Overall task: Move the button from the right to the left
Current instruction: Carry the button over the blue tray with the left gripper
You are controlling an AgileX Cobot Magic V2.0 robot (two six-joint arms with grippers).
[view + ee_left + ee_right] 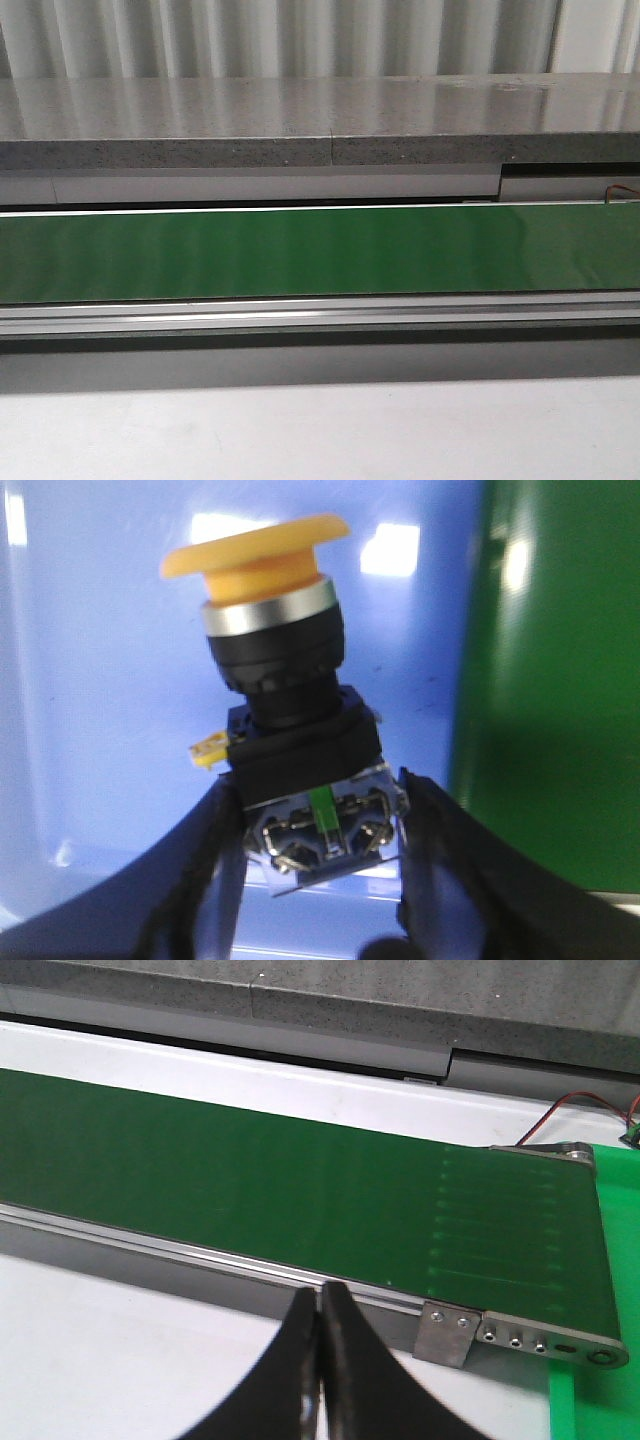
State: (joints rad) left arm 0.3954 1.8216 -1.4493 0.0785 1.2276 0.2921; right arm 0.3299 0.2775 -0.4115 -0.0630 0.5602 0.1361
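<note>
1. Black fingers [200, 880] of the left gripper [322, 865] are clamped on the lower metal end of the small push button with a yellow-orange mushroom cap [275, 680], one finger on each side of it.
2. The left gripper holds the button over a pale blue glossy surface [90, 680], with the edge of the long green conveyor belt [550, 660] beside it; whether the button touches the blue surface cannot be told.
3. The right gripper [320, 1360] has its two dark fingers pressed together with nothing between them, and it hangs over the white tabletop [120, 1360] on the near side of the belt, close to the belt's right end.
4. The button shows a wide yellow-orange cap, a silver ring under it, a black collar and a black blocky body, then a metal base with screw terminals and a small green strip at its middle.
5. A small brass-coloured tab sticks out from one side of the body.
6. Neither arm appears in the front view, which shows only the belt, its silver rail [320, 312] and a grey speckled stone ledge [300, 125] behind it.
</note>
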